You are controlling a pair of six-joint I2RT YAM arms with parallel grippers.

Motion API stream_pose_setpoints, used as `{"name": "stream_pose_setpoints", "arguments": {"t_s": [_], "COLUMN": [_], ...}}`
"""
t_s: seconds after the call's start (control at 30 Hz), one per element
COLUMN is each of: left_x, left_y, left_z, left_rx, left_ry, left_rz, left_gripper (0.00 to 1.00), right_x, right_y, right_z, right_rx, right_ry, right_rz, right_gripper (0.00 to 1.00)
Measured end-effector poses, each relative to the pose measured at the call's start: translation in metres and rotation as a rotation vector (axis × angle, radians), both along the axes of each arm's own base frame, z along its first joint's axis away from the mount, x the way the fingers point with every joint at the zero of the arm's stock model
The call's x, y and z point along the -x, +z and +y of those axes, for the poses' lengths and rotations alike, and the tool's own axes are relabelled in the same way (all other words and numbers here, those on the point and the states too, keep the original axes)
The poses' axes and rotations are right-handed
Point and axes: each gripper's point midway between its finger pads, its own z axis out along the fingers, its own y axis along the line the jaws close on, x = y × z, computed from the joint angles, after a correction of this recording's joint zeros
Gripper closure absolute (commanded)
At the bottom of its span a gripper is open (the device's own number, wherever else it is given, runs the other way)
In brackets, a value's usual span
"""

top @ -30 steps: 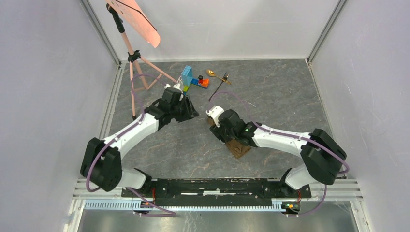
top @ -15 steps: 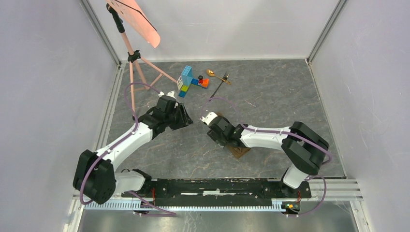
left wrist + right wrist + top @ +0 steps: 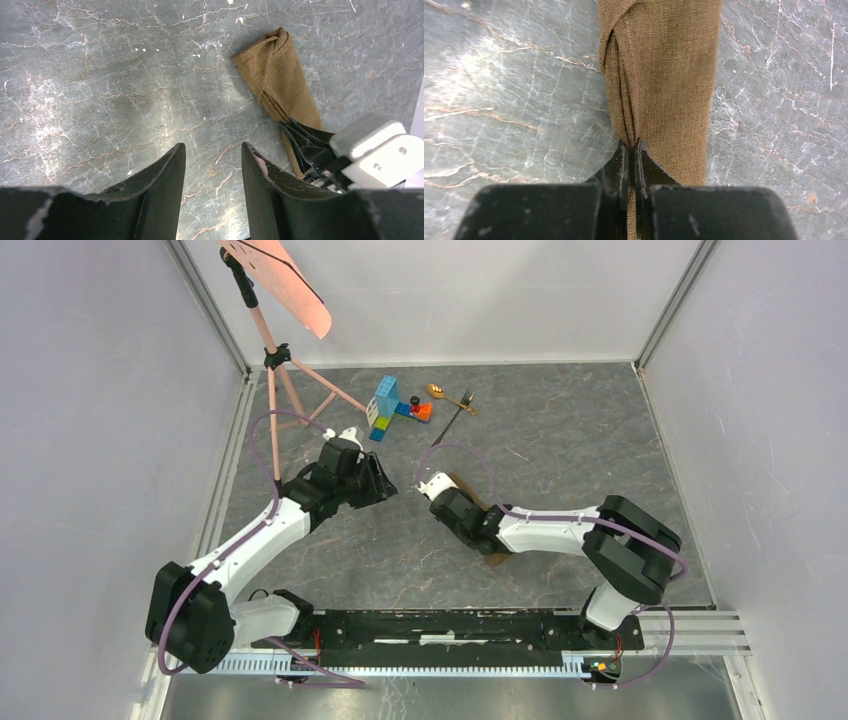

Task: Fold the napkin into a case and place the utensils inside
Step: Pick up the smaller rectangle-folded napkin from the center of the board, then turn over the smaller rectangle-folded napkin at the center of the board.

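The brown napkin [image 3: 664, 75] lies folded into a long narrow strip on the marble table; it also shows in the left wrist view, napkin [image 3: 280, 80], and mostly hidden under the right arm from above, napkin [image 3: 497, 556]. My right gripper [image 3: 631, 145] is shut, pinching a fold along the napkin's left edge. My left gripper [image 3: 213, 152] hovers open over bare table, left of the napkin, nothing between its fingers. The gold spoon [image 3: 440, 393] and the dark fork [image 3: 452, 418] lie at the back of the table, far from both grippers.
Colourful toy blocks [image 3: 393, 406] stand left of the spoon. A pink tripod stand [image 3: 280, 360] with an orange-pink paddle occupies the back left corner. Grey walls enclose the table on three sides.
My right gripper has shut on the napkin's fold and the right arm has dipped slightly lower. The left arm drew back slightly toward the left.
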Motion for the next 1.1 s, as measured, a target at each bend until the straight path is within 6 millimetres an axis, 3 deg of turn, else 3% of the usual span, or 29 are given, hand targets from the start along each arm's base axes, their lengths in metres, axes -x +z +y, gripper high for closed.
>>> {"name": "stream_pose_setpoints", "arguments": {"t_s": [0.2,0.37,0.53,0.73,0.87,1.1], "left_x": [0.002,0.002,0.0,0.001,0.002,0.006], "left_y": [0.007,0.016,0.026,0.032,0.034,0.024], "left_z": [0.006,0.011,0.01,0.01,0.008,-0.006], "left_rx": [-0.01,-0.019,-0.009,-0.008,-0.001,0.03], "left_ry": [0.018,0.036,0.037,0.036,0.024,-0.039], "left_rz": [-0.018,-0.036,-0.056,-0.058,-0.055,0.005], "left_gripper": [0.47,0.48,0.48,0.47,0.47,0.47], "right_x": [0.015,0.035,0.067,0.086,0.078,0.059], "right_y": [0.027,0.058,0.043,0.014,0.021,0.029], "right_z": [0.027,0.078,0.1,0.095,0.082,0.053], "right_rx": [-0.225,-0.661,-0.971,-1.177,-1.278,-1.345], "right_ry": [0.044,0.105,0.098,0.003,-0.013,-0.01], "right_rz": [0.095,0.296,0.58,0.832,0.869,0.853], "right_gripper": [1.0,1.0,1.0,1.0,0.98,0.82]}}
